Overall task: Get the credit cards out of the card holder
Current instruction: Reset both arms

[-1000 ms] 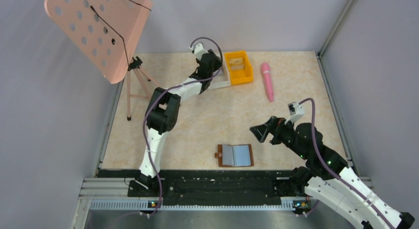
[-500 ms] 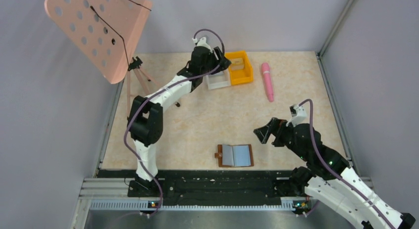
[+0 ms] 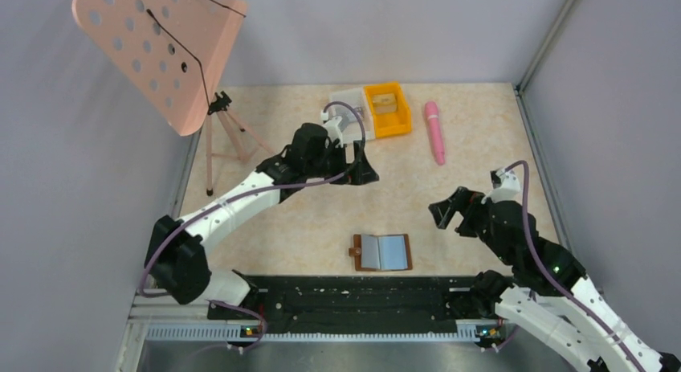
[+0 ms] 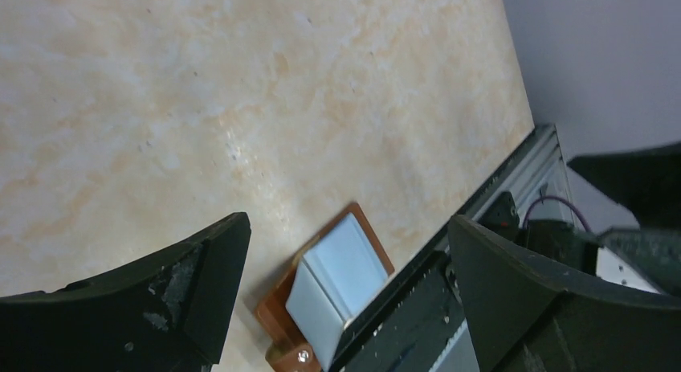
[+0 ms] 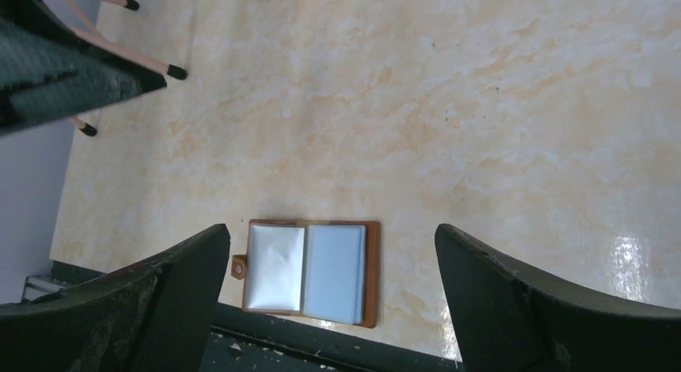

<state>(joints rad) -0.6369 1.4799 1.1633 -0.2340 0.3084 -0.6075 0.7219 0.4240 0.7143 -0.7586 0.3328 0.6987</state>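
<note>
The brown card holder (image 3: 382, 252) lies open and flat at the table's near edge, clasp tab to the left. It also shows in the left wrist view (image 4: 331, 288) and in the right wrist view (image 5: 307, 271). Its pale pockets face up; the right pocket is blue-grey and may hold a credit card, but no separate card can be told apart. My left gripper (image 3: 359, 168) is open and empty, in the air over mid-table, well beyond the holder. My right gripper (image 3: 446, 211) is open and empty, to the right of the holder and apart from it.
A white bin (image 3: 350, 100) and an orange bin (image 3: 386, 108) stand at the back. A pink pen-like object (image 3: 434, 130) lies to their right. A pink perforated music stand (image 3: 173, 51) on a tripod stands at the back left. A black rail (image 3: 353, 296) runs along the near edge.
My left arm has swung from the bins at the back toward mid-table and lowered. My right gripper has shifted slightly right. The card holder has not moved.
</note>
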